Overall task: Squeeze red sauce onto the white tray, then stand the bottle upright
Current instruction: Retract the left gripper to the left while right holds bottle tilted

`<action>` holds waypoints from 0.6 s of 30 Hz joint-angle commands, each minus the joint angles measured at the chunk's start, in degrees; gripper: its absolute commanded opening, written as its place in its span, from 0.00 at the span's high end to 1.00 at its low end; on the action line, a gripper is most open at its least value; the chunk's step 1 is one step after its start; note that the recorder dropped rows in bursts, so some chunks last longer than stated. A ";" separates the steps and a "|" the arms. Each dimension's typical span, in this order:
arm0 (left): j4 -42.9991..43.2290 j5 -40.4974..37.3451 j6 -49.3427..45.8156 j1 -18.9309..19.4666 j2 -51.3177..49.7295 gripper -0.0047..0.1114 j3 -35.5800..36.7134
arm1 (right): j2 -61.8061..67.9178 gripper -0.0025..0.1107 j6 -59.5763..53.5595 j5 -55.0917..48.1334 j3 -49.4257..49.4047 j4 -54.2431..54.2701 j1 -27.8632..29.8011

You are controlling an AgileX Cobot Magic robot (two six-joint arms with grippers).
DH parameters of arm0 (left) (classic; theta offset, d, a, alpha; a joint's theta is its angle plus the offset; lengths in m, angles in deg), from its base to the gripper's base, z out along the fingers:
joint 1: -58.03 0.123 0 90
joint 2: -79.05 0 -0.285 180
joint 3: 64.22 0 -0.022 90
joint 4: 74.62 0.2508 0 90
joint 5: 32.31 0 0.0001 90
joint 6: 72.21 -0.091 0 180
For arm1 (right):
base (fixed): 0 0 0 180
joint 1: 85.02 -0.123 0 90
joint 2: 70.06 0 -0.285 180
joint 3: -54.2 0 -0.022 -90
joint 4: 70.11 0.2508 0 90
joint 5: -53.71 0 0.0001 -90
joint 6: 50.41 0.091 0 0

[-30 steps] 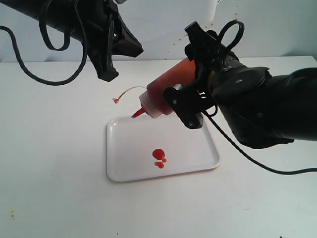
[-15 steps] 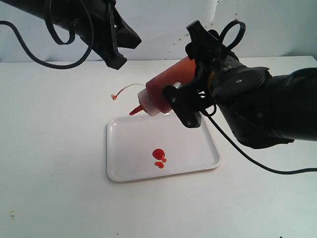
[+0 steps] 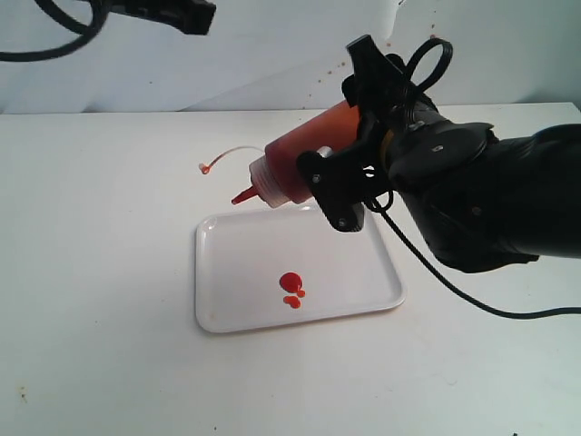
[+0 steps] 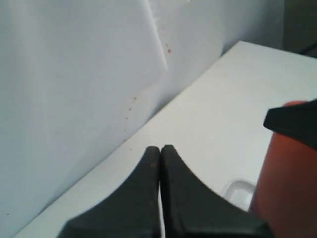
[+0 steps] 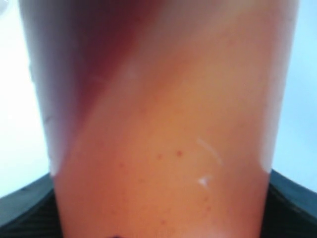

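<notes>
We see the right gripper [image 3: 343,136] clamped around the body of a translucent orange-red plastic squeeze bottle [image 3: 295,163]. It holds the bottle tilted in the air, pointed red nozzle [image 3: 241,196] slanting down near the far edge of a flat glossy white rectangular tray [image 3: 227,245] on the white bench [image 3: 100,272]. Small glossy red sauce blobs [image 3: 290,283] lie mid-tray, so we judge squeezing done and righting the bottle next. The left gripper [image 4: 159,153], pressed together on nothing, hangs high and clear.
</notes>
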State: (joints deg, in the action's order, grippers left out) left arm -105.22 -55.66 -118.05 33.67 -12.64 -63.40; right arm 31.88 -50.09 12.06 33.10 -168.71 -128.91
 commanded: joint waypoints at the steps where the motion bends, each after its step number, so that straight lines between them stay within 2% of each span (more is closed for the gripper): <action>1: -0.15 7.73 2.33 -0.25 6.18 0.96 6.16 | -0.64 0.98 1.65 -0.81 0.71 -1.34 0.43; 7: -0.74 12.13 3.06 -0.25 11.79 0.96 15.33 | -0.64 0.98 4.45 -0.81 0.71 -1.34 0.43; 14: -0.74 26.18 7.50 -0.25 19.38 0.96 27.47 | -0.64 0.98 5.76 -1.18 0.71 -1.34 0.43; 18: -0.10 26.33 6.33 -0.25 23.32 0.96 30.68 | -0.64 0.98 5.76 -1.18 0.71 -1.34 0.43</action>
State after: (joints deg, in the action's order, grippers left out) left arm -105.34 -31.10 -111.79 33.67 8.09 -34.57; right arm 31.88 -45.95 12.06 33.10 -168.71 -128.91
